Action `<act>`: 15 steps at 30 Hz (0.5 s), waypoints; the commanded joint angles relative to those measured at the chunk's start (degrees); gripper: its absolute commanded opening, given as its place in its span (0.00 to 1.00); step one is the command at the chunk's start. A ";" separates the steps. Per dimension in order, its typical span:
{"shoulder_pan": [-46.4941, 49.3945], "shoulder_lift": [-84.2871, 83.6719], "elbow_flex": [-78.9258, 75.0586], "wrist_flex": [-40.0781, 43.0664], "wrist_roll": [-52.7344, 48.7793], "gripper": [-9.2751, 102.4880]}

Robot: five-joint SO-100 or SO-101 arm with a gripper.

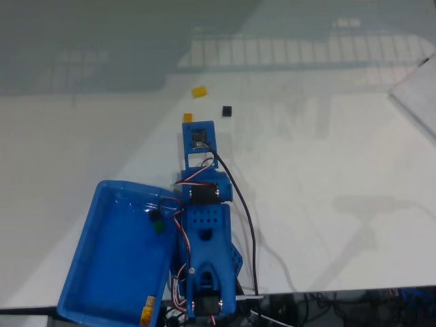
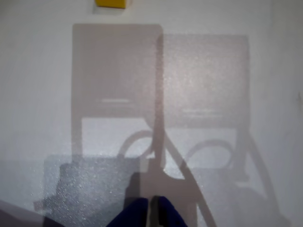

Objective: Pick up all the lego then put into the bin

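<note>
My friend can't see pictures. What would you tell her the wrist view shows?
A white table seen from close above, covered with the arm's grey shadows. The dark blue gripper tips peek in at the bottom edge, nearly touching. A yellow lego sits at the top edge, partly cut off.

Fixed view: looked down from high behind the arm [image 1: 204,252], facing the table's [image 1: 327,150] far edge; it stood far enough off to take in the bin [image 1: 102,272] at the near left corner.
Wrist view: rode just behind the gripper [image 2: 150,213], aimed down and forward, close to the table top.
Shared: the bare patch ahead of the arm, with one yellow lego [image 1: 187,118] [image 2: 111,3] in both.
</note>
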 commanded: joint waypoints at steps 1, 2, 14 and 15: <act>-0.53 1.05 2.11 0.09 -0.18 0.08; -0.53 1.05 2.11 0.09 0.18 0.08; -0.44 0.97 1.67 -14.24 4.75 0.22; -0.44 0.97 1.41 -15.73 4.92 0.23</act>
